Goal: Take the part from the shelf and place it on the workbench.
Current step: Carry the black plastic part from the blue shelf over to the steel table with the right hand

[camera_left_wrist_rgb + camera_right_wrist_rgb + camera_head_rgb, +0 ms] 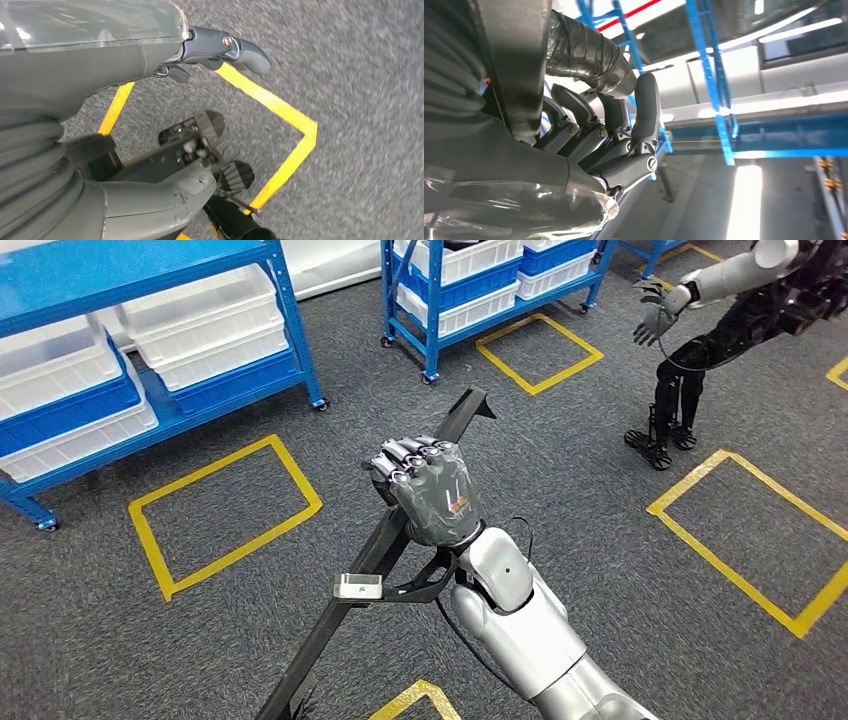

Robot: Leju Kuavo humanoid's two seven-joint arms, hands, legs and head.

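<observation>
1. The right hand (430, 495) is closed in a fist around the long black metal bar part (445, 445), gripping it near mid-length; the right wrist view shows the dark fingers (644, 112) closed towards the hand's own taped thumb, beside the bar.
2. The long black metal bar part slants across the head view above the grey carpet floor (600, 450), one hooked end pointing away past the right hand towards the shelves, the other end running down to the picture's lower edge on the near side of the hand.
3. A small silver block (358, 587) on a black bracket sits just beside the right hand, at the wrist, touching the bar's side.
4. The left hand (220, 50) hangs over the carpet with its fingers open and nothing in them; a yellow tape square (280, 112) lies on the floor below it.
5. Beyond the right hand, a yellow tape rectangle (225, 515) marks the carpet on its left, and another (540, 353) lies farther off.
6. Well apart from the right hand, blue metal shelves (290, 320) carry white and blue plastic bins (200, 325).
7. Far to the right of the right hand stands another dark humanoid robot (720, 330) with a silver arm and an open grey hand.
</observation>
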